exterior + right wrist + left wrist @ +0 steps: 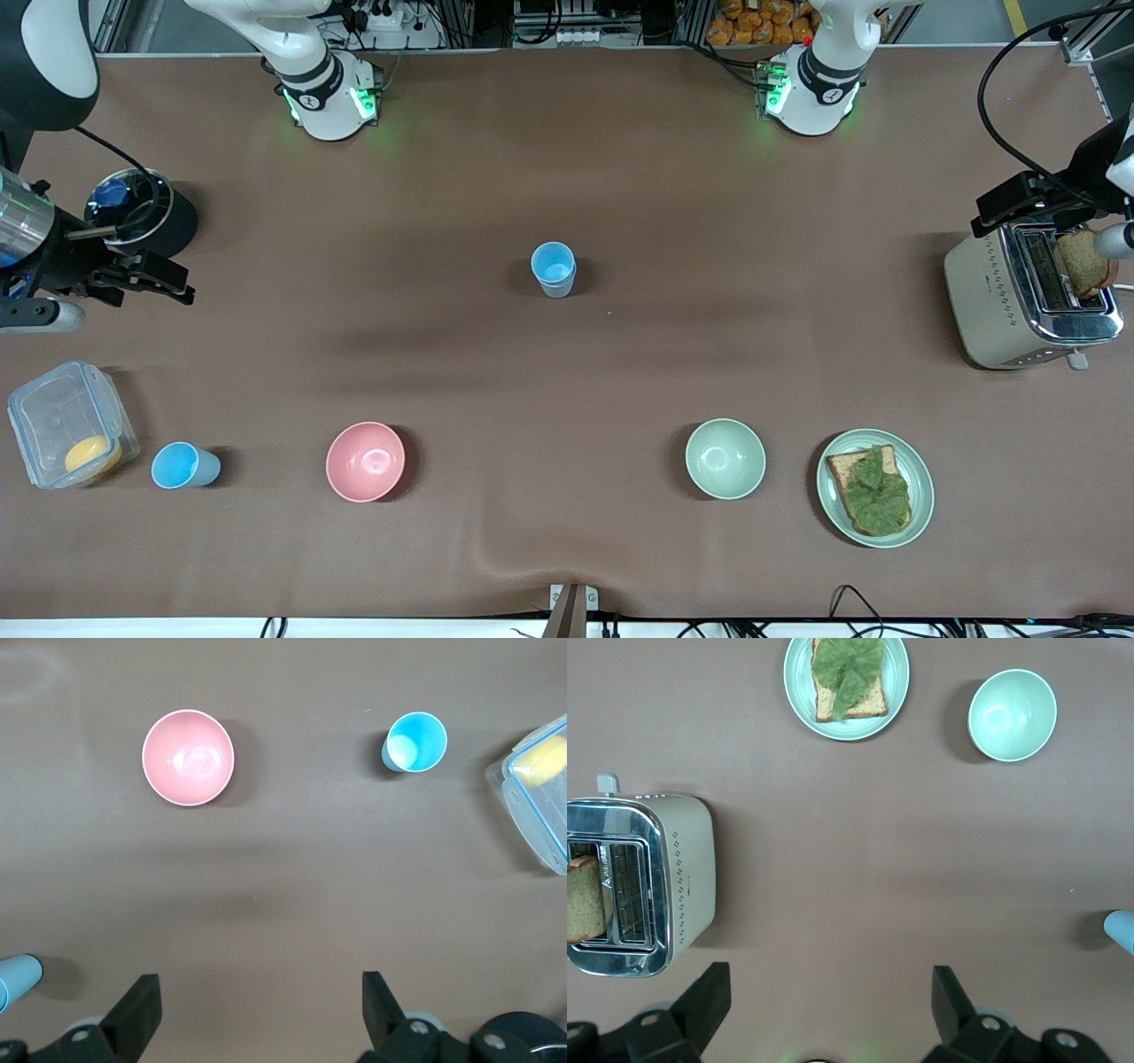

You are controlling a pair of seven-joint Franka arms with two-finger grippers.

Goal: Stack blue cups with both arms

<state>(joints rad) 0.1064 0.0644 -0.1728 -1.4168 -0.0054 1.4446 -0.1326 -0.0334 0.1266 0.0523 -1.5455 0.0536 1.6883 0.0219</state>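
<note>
One blue cup point(554, 268) stands upright in the middle of the table. It shows at the edge of the left wrist view point(1122, 931) and of the right wrist view point(18, 979). A second blue cup point(183, 466), with a white patch inside in the right wrist view point(415, 742), stands near the front edge toward the right arm's end, between a clear box and the pink bowl. My right gripper point(175, 281) point(259, 988) is open and empty, raised over the right arm's end of the table. My left gripper point(999, 209) point(829, 983) is open and empty, raised above the toaster.
A pink bowl point(365, 461), a pale green bowl point(725, 458) and a plate point(921, 496) with toast and lettuce line the front. A toaster point(992, 301) holding bread stands at the left arm's end. A clear box point(53, 416) and a black container point(173, 221) sit at the right arm's end.
</note>
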